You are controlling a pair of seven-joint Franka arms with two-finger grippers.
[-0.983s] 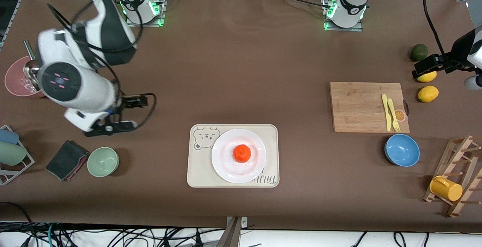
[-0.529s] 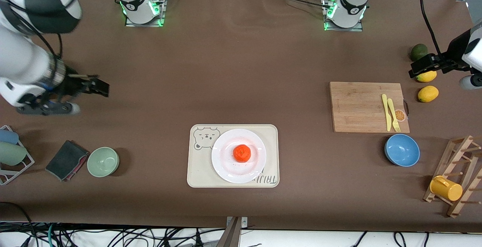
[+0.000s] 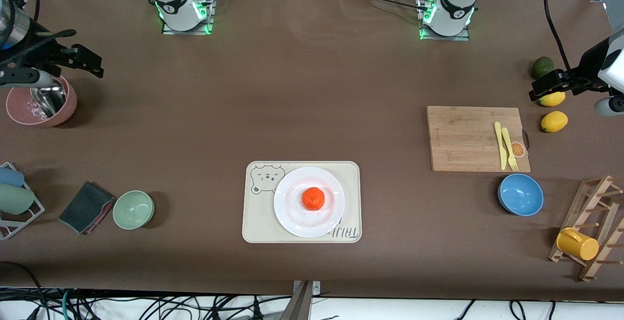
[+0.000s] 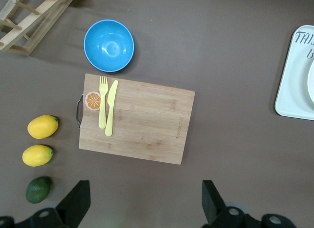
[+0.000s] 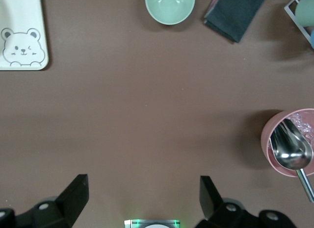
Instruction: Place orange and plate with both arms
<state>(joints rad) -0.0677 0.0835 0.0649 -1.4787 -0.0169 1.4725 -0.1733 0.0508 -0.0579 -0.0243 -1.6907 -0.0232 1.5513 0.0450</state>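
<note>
On glossy round plate (image 3: 309, 202), dimpled orange (image 3: 313, 198)

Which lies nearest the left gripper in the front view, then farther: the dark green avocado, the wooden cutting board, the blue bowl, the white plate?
From the left gripper, over the table's left-arm end:
1. Dark green avocado, beside the lemons.
2. Wooden cutting board, toward the centre.
3. Blue bowl, nearer the camera.
4. White plate, on the cream tray.
</note>
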